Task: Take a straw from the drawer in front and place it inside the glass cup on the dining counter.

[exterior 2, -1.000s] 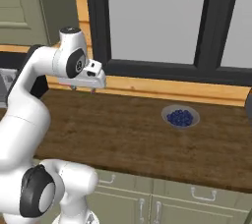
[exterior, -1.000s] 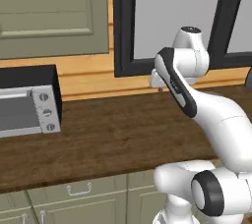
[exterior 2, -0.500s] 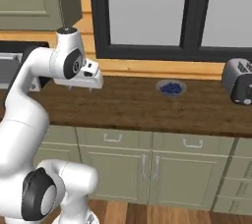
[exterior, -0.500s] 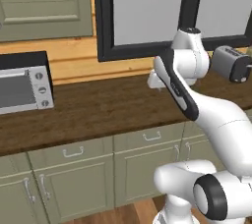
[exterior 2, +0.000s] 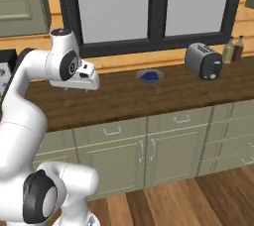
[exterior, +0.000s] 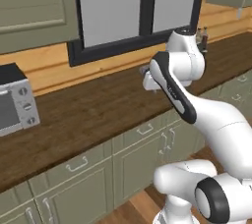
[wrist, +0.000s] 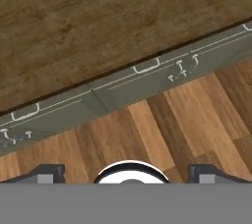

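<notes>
Pincer (wrist: 127, 171) spread wide, empty, above the surface (wrist: 98, 16) edge. Straw likely inside a shut drawer (wrist: 147, 73) below that edge; judge it light, stiff, slippery: pinch mid-length

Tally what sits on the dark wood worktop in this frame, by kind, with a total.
Silver toaster oven with dials: 1
Dark grey pop-up toaster: 1
Small bowl of blue berries: 1
Bottles at the right end by the wall: 2
Total: 5
</notes>
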